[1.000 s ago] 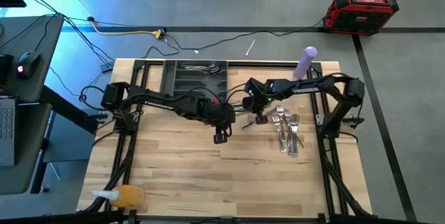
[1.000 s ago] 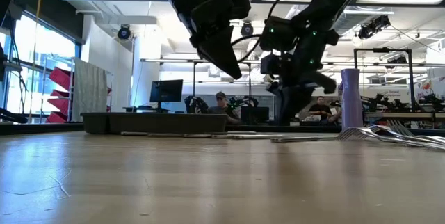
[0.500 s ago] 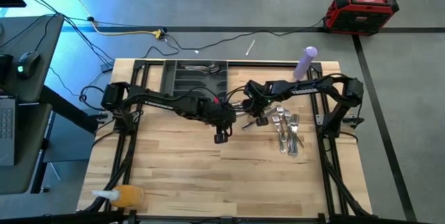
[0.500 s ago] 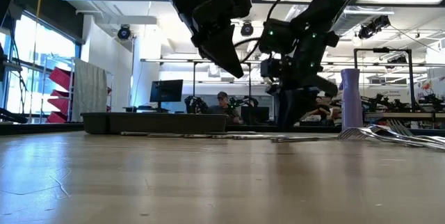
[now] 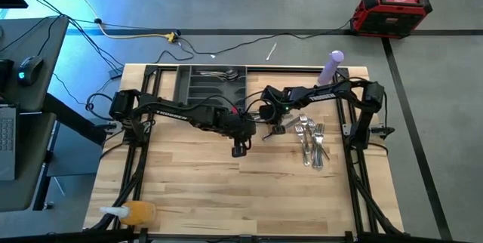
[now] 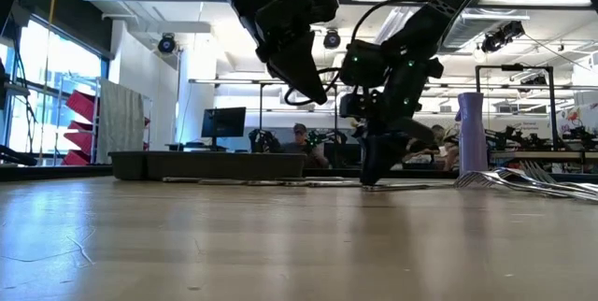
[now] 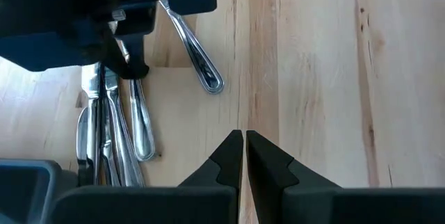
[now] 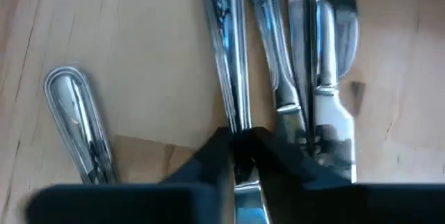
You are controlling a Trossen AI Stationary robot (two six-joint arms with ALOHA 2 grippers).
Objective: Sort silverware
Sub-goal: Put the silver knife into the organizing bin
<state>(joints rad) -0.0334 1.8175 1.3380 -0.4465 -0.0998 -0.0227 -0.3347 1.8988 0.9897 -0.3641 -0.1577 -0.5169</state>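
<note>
Nearest the right wrist camera, the right gripper (image 8: 240, 156) has its two dark fingers pinched on the slim handle of one utensil (image 8: 229, 57), low on the wooden table (image 5: 196, 183). Alongside that piece lie more handles and a knife blade (image 8: 334, 123), nearly touching it, and a separate rounded handle end (image 8: 73, 113) sits a little apart. To lift cleanly, I judge the grip should stay square on that one handle and rise straight up, so the neighbours are not dragged along.

Seen from above, this gripper works at mid-table, just beside a row of loose silverware (image 5: 275, 131). A bigger heap of forks (image 5: 311, 143) lies farther toward the right arm's side. The left gripper (image 7: 243, 156) hovers close by over bare wood with its fingers pressed together and nothing between them; it should keep clear of the carry path.

Beyond both, at the far edge, the dark grey tray (image 5: 213, 84) already holds a few pieces. The lifted piece probably goes into the compartment with its own kind; which kind it is cannot be told.
</note>
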